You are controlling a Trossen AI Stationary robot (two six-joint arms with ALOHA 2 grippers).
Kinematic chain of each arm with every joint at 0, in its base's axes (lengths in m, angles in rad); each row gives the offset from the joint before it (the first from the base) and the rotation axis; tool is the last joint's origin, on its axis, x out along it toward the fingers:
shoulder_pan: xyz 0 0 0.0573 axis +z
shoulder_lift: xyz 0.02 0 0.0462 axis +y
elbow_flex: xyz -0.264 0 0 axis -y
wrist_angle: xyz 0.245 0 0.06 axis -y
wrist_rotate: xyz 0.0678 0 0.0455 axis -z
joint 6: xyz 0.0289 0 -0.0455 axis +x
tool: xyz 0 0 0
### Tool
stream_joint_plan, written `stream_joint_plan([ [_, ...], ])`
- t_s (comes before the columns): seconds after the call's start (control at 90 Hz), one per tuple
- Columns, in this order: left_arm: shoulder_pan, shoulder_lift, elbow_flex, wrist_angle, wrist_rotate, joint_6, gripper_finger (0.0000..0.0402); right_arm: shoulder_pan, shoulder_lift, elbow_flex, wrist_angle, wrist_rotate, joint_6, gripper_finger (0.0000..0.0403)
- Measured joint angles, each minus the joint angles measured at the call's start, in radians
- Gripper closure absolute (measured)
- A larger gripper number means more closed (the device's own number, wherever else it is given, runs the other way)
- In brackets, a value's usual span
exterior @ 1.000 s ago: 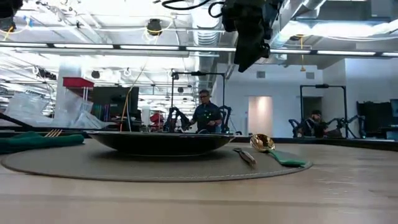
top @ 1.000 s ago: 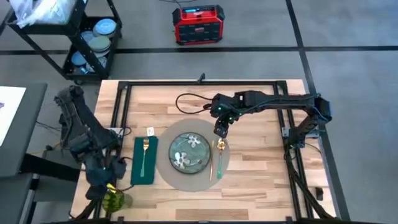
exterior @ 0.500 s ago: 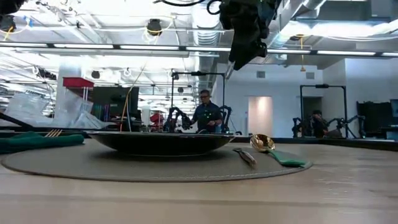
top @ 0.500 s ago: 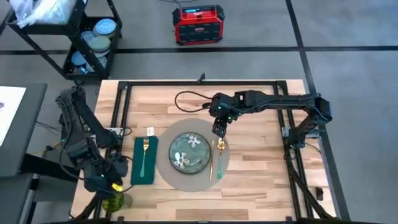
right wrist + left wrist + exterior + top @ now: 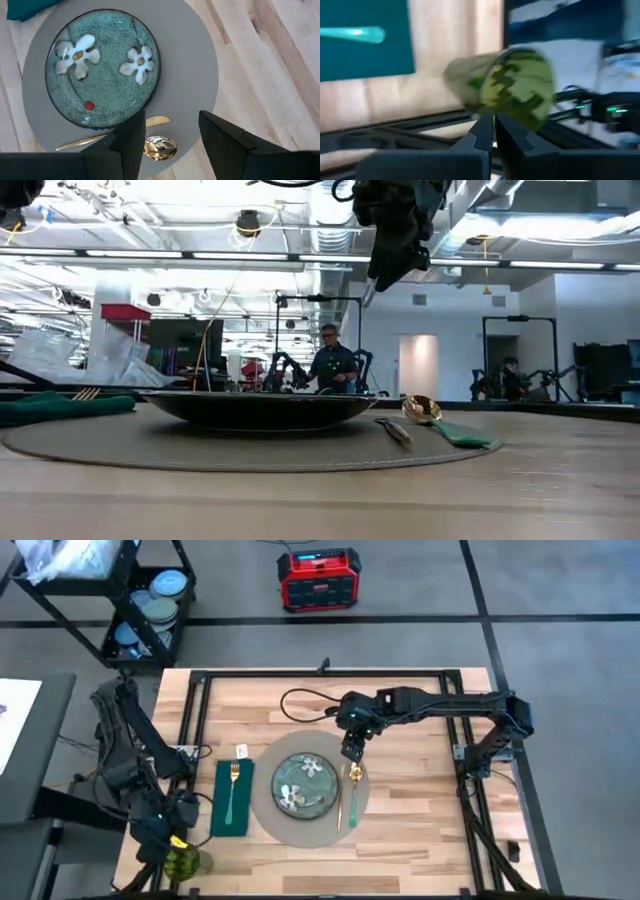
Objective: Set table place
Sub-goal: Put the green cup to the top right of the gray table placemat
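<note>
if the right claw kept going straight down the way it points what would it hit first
Most likely the gold spoon bowl, which sits between the open right claw fingers in its wrist view, on the grey placemat beside the floral plate. Depth is unclear, so it might meet the placemat instead.

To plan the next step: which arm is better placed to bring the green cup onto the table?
The left. Its hand, fingers closed, sits beside the camouflage-green cup at the table's near-left corner. The right hand, open, hovers above the spoon.
</note>
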Motion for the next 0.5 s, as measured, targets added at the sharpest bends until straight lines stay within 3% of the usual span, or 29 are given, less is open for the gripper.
stream_joint_plan([
  [0.267, -0.005, 0.011, 0.0, 0.035, -0.042, -0.072, 0.0315, 0.001, 0.0, 0.0, -0.002, 0.0, 0.003, 0.0229],
  [0.5, -0.006, 0.089, 0.0, -0.007, -0.044, 0.033, 0.0284, 0.001, 0.0, 0.0, -0.002, 0.0, 0.003, 0.0229],
])
